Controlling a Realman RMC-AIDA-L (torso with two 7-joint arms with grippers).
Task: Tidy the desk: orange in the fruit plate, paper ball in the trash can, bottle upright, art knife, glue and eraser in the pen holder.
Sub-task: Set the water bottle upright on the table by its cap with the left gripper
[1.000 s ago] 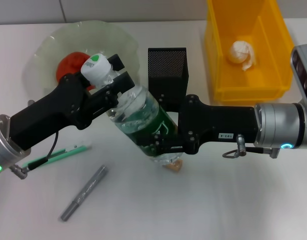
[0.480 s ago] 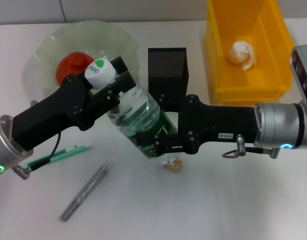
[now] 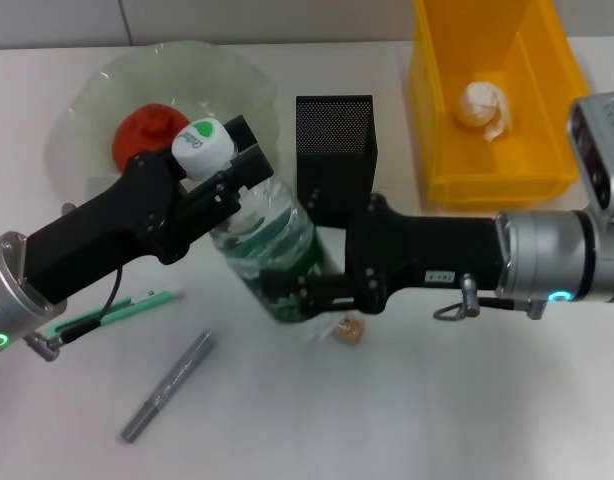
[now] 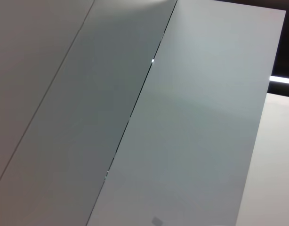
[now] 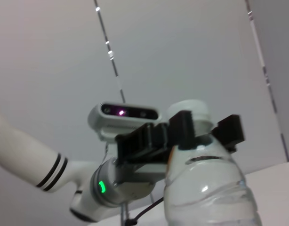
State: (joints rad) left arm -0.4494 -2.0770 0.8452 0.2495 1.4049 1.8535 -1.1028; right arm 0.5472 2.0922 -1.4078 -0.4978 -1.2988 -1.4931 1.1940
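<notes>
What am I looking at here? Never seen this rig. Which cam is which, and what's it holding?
It is a two-armed robot tidying a desk. The wide picture comes from its head camera, looking down. The left pincer grips the neck of a water bottle; the right pincer grips it near the base, and the bottle stands tilted. Behind are a green fruit plate with an orange, a black mesh pen holder, and a yellow bin with a paper ball. On the desk lie a green tool and a grey stick. The right wrist camera looks up the bottle at the left pincer. The left wrist camera shows only blank panels.
</notes>
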